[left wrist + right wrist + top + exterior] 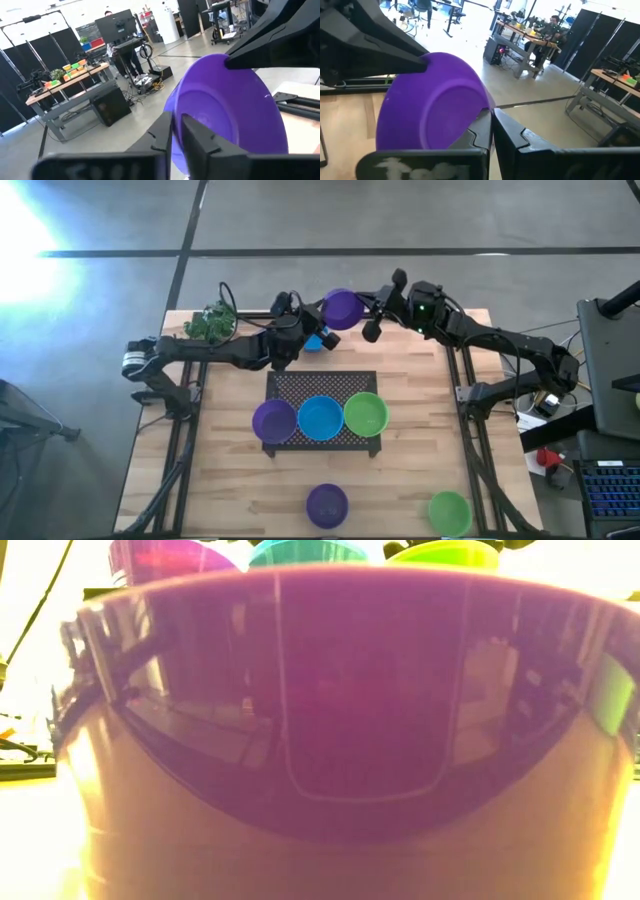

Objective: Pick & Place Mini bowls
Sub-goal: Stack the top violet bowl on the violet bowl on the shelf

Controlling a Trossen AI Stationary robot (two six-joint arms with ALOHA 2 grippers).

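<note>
A purple mini bowl (342, 308) hangs in the air over the table's far edge, between my two grippers. My left gripper (322, 330) comes at it from the left and my right gripper (372, 315) from the right, each shut on its rim. A purple (273, 421), a blue (320, 417) and a green bowl (365, 413) stand side by side on the black mesh mat (322, 383). Another purple bowl (326, 505) and another green one (449, 512) stand near the table's front edge. My left gripper pinches the bowl's rim (173, 119) between its two fingers, one inside the bowl and one outside, coming level from the table's left. The bowl is clear of the table, tipped on edge, its hollow toward this arm. My right gripper pinches the rim on the opposite side (486, 109), level from the table's right, with the bowl's hollow (445, 120) toward this arm too.
A small leafy plant (212, 323) stands at the far left corner. Something small and blue (313, 342) shows under my left gripper. In the low view the near purple bowl (320, 690) fills the picture. Bare wood lies left and right of the mat.
</note>
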